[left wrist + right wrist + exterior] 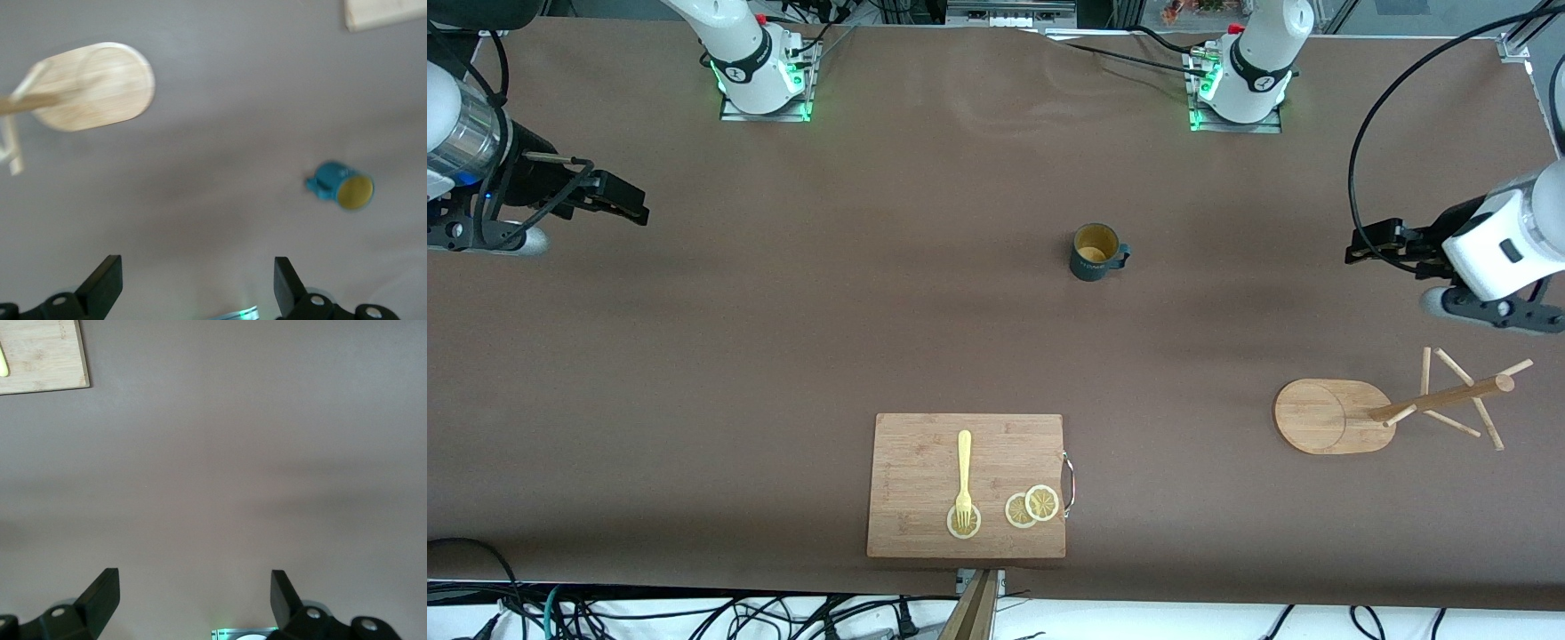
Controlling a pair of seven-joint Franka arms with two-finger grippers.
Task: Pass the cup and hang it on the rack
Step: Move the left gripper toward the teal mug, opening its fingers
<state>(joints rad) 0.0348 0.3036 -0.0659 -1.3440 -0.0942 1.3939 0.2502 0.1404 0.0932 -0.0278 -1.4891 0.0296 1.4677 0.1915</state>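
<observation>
cutting board (pixel 925 462) nearest the camera, holding a fork (pixel 964 476) and lemon slices (pixel 1032 507) | cup (pixel 1095 252) dark teal, tan inside, upright mid-counter (pixel 783 338) | rack (pixel 1334 416) at left arm's end | left hand (pixel 1371 242) open, raised | right hand (pixel 618 200) open, raised

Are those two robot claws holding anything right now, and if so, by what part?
Nothing is held. The left gripper and the right gripper are both open and empty above the table; the cup stands alone on it.
</observation>
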